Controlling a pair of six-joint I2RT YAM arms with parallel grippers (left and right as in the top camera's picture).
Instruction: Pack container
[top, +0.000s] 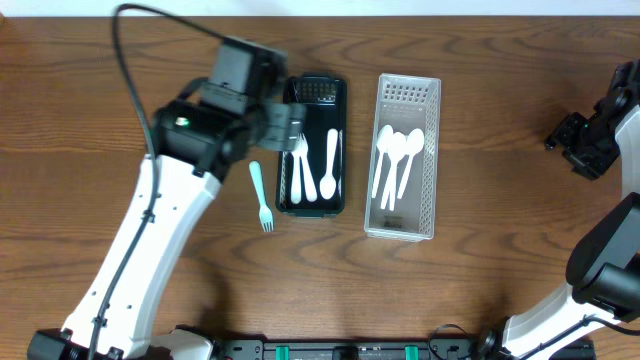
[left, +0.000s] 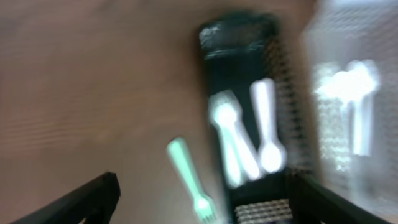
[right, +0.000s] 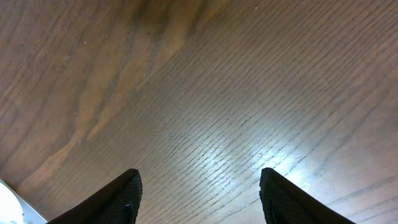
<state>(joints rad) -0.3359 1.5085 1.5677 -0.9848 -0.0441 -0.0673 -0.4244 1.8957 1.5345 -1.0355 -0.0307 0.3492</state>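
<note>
A black mesh container (top: 340, 150) holds white cutlery (top: 330, 160), a fork and spoons. A clear mesh container (top: 432, 150) to its right holds white spoons (top: 395, 160). A mint-green fork (top: 260, 195) lies on the table left of the black container. It also shows, blurred, in the left wrist view (left: 186, 171), beside the black container (left: 239, 37). My left gripper (top: 285, 125) is open and empty above the black container's far-left end. My right gripper (top: 580, 140) is open and empty at the far right, over bare wood (right: 199, 193).
The wooden table (top: 500, 280) extends around both containers. The left arm's white link (top: 150, 240) and a black cable (top: 130, 70) cross the left side. The right arm (top: 610, 260) stands at the right edge.
</note>
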